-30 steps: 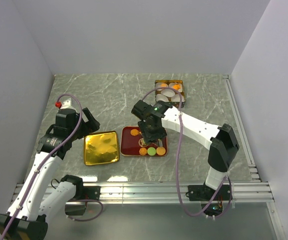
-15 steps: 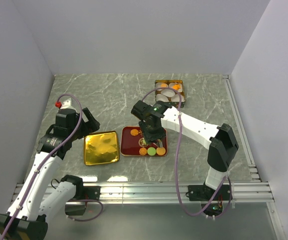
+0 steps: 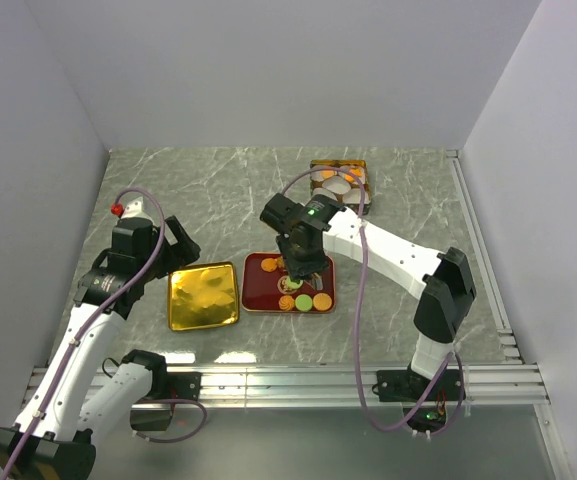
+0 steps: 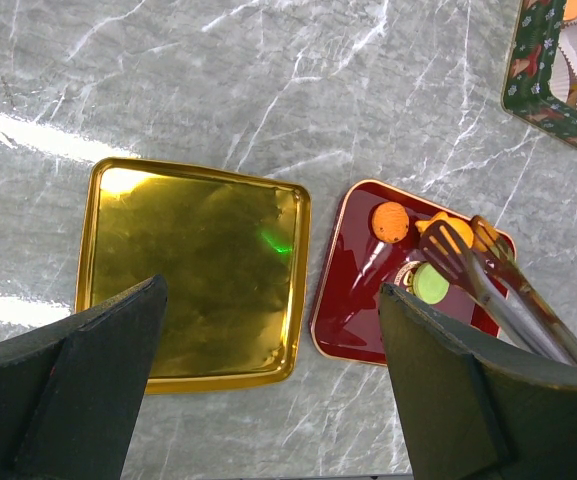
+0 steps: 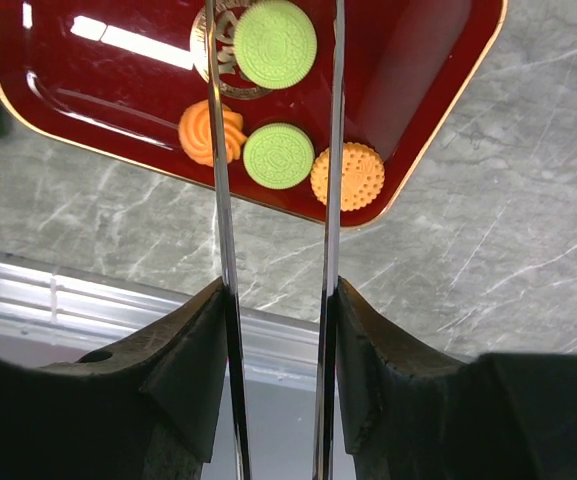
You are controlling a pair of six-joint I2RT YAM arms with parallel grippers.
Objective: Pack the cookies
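- Right gripper (image 5: 276, 335): closed on a pair of thin metal tongs (image 5: 330, 150), one finger pressed against each arm. The two blades stand apart and parallel, tips down over the tray.
- Small round cookies (image 5: 278, 156), orange and light green: all but one, an orange one held between the tongs' tips, lie flat, faces up, in the glossy red gold-rimmed tray (image 5: 418, 60). Being round, they show no clear long axis.
- One green cookie (image 5: 275, 43) sits between the blades, over the gold emblem, touching neither.
- Three more form a row along the tray's near rim, running left to right in the overhead view: orange swirl (image 5: 211, 133), green, orange dotted (image 5: 348, 177).
- Left gripper (image 4: 270, 290): spread wide, holding nothing, above the shiny gold square tray (image 4: 193, 270).
- The trays lie just beside each other on the grey marbled tabletop (image 4: 268, 80).
- Green patterned tin (image 4: 525, 85): well beyond the red tray.
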